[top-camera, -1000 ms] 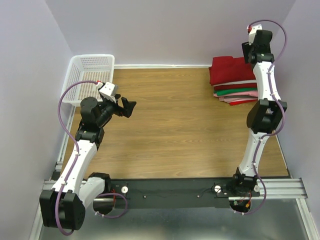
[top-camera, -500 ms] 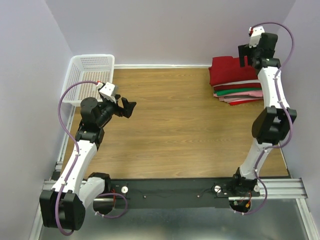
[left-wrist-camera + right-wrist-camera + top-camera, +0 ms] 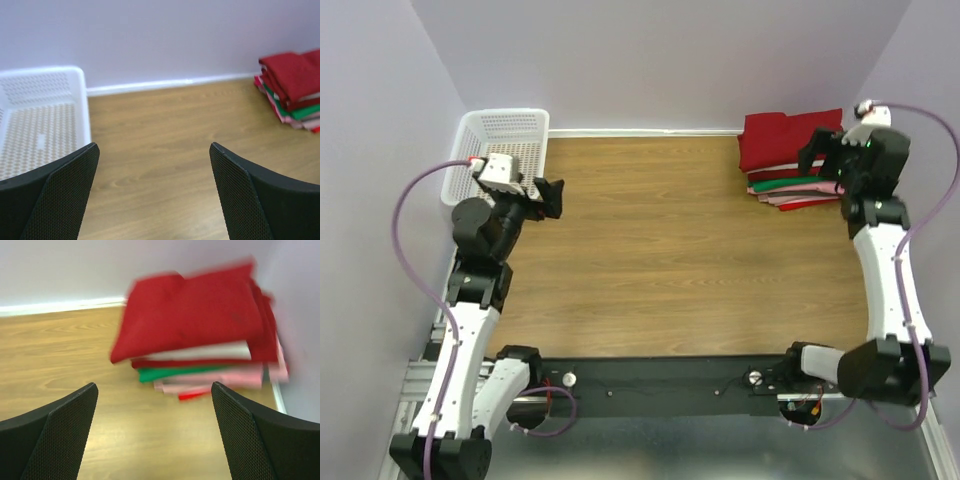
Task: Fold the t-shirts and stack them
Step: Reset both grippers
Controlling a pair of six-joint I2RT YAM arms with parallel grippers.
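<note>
A stack of folded t-shirts lies at the back right corner of the table, dark red on top, then white, dark red, green and pink layers. It also shows in the right wrist view and far right in the left wrist view. My right gripper is open and empty, hanging just in front of the stack's right side, touching nothing. My left gripper is open and empty above the table's left side, next to the basket.
A white plastic mesh basket stands at the back left corner; its rim shows in the left wrist view. Walls close the table at the back and both sides. The wooden table is bare between the arms.
My right arm has swung toward the front and to the right, off the stack's top, and now hangs in front of it. My left gripper has moved left and back toward the basket.
</note>
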